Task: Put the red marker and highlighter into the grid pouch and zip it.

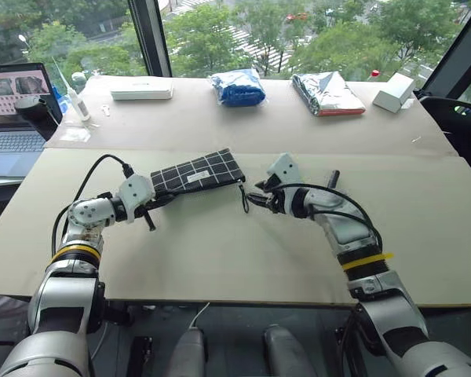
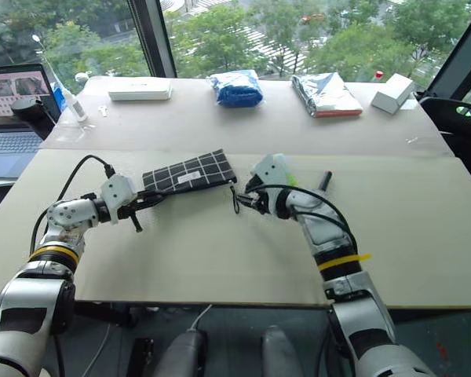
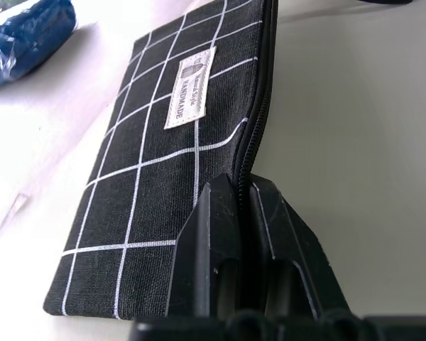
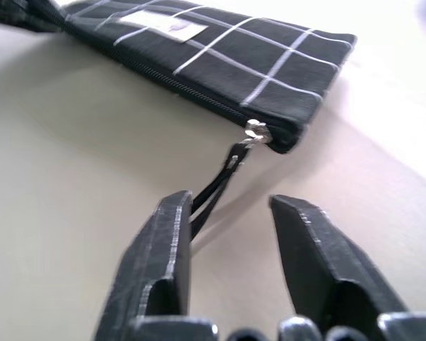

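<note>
Left fingers (image 3: pixel 245 213) pinched on grid pouch (image 3: pixel 163 163) edge, right fingers (image 4: pixel 305 234) parted beside zipper strap (image 4: pixel 216 188)

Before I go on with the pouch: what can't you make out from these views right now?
- Grid pouch contents: zipper looks shut in both wrist views; fabric hides whether marker and highlighter are inside.
- Dark pen-like object beside the right gripper: too small and partly hidden by the arm to identify.
- Pull strap: lower end hidden behind a finger in the right wrist view; it is not held.
</note>
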Robot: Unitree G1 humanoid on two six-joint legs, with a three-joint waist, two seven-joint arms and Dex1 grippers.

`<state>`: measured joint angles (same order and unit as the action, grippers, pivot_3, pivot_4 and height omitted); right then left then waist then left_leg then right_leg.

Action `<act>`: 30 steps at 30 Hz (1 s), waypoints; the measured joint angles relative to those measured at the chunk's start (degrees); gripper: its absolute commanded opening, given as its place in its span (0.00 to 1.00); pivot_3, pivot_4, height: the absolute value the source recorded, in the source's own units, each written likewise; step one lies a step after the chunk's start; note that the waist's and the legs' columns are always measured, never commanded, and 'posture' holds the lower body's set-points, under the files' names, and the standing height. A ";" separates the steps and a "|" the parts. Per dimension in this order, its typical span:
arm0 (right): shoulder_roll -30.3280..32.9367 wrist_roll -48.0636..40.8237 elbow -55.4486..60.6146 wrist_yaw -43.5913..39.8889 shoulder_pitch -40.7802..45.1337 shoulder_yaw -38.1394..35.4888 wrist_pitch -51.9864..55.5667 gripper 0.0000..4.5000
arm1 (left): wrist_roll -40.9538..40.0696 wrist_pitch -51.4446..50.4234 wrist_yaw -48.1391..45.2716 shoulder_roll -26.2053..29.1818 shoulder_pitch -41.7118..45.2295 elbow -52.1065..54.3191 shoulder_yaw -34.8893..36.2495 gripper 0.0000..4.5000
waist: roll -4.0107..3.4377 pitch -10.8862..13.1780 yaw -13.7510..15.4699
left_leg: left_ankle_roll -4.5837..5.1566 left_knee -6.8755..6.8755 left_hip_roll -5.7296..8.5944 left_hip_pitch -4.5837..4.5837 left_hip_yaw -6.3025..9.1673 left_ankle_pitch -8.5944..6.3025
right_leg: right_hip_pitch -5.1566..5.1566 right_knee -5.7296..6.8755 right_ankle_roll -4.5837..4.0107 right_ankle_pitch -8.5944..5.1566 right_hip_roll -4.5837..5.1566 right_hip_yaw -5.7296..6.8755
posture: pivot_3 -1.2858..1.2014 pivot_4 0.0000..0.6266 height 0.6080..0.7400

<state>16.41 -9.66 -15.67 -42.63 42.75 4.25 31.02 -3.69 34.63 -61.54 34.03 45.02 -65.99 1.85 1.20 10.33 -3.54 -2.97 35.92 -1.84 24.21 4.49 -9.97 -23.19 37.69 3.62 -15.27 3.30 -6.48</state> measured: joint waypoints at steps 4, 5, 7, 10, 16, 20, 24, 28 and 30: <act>2.04 -7.84 5.07 -2.29 2.45 -5.89 6.72 0.82 | -3.86 -7.70 0.48 -0.28 -2.33 3.78 3.49 0.00 | -0.01 0.01 -0.11 | 0.00 0.01 -0.01 0.06 0.08 0.00 | -0.01 0.02 0.00 0.00 0.01 0.12 | 0.52 0.24 1.00; 3.00 -8.74 6.10 -2.56 2.79 -6.60 7.22 0.82 | -5.06 -9.59 0.63 -0.30 -2.88 4.99 4.42 0.00 | -0.01 0.01 -0.10 | 0.00 0.01 -0.01 0.06 0.08 0.00 | -0.01 0.02 0.00 0.00 0.02 0.13 | 0.52 0.24 1.00; 5.16 -7.85 7.86 -2.10 2.86 -6.13 6.99 0.82 | -8.33 -16.25 1.37 -0.89 -5.23 11.04 6.81 0.00 | -0.01 0.00 -0.13 | 0.00 0.00 -0.02 0.02 0.08 0.00 | 0.01 0.02 0.00 0.00 0.03 0.17 | 0.52 0.24 1.00; 4.88 -4.05 7.97 0.43 0.43 -2.18 5.95 0.82 | -11.26 -23.17 2.87 -2.47 -8.24 19.17 8.09 0.00 | 0.00 0.00 -0.34 | 0.00 -0.01 -0.06 0.01 0.08 0.00 | -0.01 0.03 0.00 0.00 0.01 0.20 | 0.52 0.24 1.00; -1.36 1.17 3.42 8.49 -2.28 3.01 4.14 0.82 | -14.32 -34.99 7.46 -5.24 -15.03 37.50 8.03 0.00 | 0.00 0.00 -0.51 | 0.00 -0.01 -0.06 0.04 0.07 0.00 | -0.10 0.07 -0.02 0.01 0.02 0.19 | 0.52 0.24 1.00; -3.01 2.82 1.18 11.00 -0.02 3.65 1.80 0.82 | -14.40 -38.79 8.29 -5.36 -18.20 44.25 6.74 0.00 | -0.01 0.00 -0.48 | 0.00 -0.02 -0.05 0.02 0.06 0.00 | -0.08 0.04 -0.03 0.01 0.02 0.19 | 0.52 0.24 1.00; -4.08 3.87 -1.96 11.93 2.25 3.88 -0.46 0.82 | -14.36 -41.15 7.94 -5.25 -19.97 48.18 4.67 0.00 | -0.01 0.00 -0.22 | 0.00 0.00 -0.04 0.03 0.06 0.00 | -0.03 0.01 -0.03 0.01 0.03 0.20 | 0.52 0.24 1.00; -4.19 4.01 -4.39 12.40 2.75 3.85 -1.32 0.82 | -14.29 -42.55 7.46 -4.84 -20.44 50.02 3.32 0.00 | -0.01 0.00 -0.32 | 0.00 -0.01 -0.05 0.03 0.06 0.00 | -0.04 -0.01 -0.03 0.01 0.03 0.20 | 0.52 0.24 1.00; -4.39 4.04 -5.47 12.80 3.00 3.80 -1.82 0.82 | -14.29 -43.21 7.50 -4.84 -20.44 50.71 2.90 0.00 | -0.01 0.00 -0.42 | 0.00 -0.02 -0.05 0.02 0.06 0.00 | -0.05 -0.01 -0.03 0.01 0.03 0.20 | 0.52 0.24 1.00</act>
<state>12.02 -5.63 -21.15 -29.83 45.75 8.05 29.21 -17.98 -8.57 -54.04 29.19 24.58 -15.27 4.75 1.19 10.34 -3.96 -2.98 35.90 -1.89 24.23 4.55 -9.97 -23.23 37.68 3.59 -15.26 3.32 -6.28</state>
